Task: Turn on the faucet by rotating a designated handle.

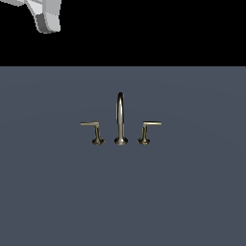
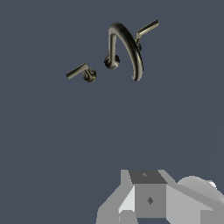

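Standing on a flat slate-blue floor (image 1: 53, 192), the faucet (image 1: 120, 120) waits untouched, well apart from the arm (image 1: 45, 14).

The arm shows only as a pale grey piece at the top corner on the exterior view's left, high above the floor; the gripper (image 2: 148, 199) is a grey block in the wrist view, and whether it is open I cannot tell; nothing visible is in it. The spout (image 1: 120, 113) arches between two levers. The handle (image 1: 93, 130) stands at the exterior view's left, arm jutting left; its twin (image 1: 148, 130) mirrors it.
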### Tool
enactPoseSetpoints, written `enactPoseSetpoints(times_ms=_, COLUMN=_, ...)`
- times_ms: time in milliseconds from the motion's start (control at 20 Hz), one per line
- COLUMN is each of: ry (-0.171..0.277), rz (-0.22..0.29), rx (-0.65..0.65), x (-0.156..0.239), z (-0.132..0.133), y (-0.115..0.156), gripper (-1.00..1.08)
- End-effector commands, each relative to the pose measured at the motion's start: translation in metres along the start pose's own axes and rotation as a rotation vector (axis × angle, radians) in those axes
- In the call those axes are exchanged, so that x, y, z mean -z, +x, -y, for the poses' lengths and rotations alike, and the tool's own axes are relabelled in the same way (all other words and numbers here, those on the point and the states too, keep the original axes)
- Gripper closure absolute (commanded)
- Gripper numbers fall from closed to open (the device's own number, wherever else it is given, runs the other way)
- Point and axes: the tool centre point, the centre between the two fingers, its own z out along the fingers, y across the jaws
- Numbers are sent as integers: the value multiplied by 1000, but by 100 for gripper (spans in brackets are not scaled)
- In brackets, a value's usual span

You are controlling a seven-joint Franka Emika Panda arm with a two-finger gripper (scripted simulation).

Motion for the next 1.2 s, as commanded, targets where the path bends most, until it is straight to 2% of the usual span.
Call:
enactPoseSetpoints(times_ms=0, ry=3, rz=0, rx=-53, x=-13, z=12, y=4, gripper=108)
enactPoseSetpoints(times_ms=600, ry=11, rz=2, rx=-284, x=-71, z=62, y=33, gripper=108)
enactPoseSetpoints(times_ms=1150, ry=16, rz=1, rx=-470, x=-117, z=97, y=65, gripper=108)
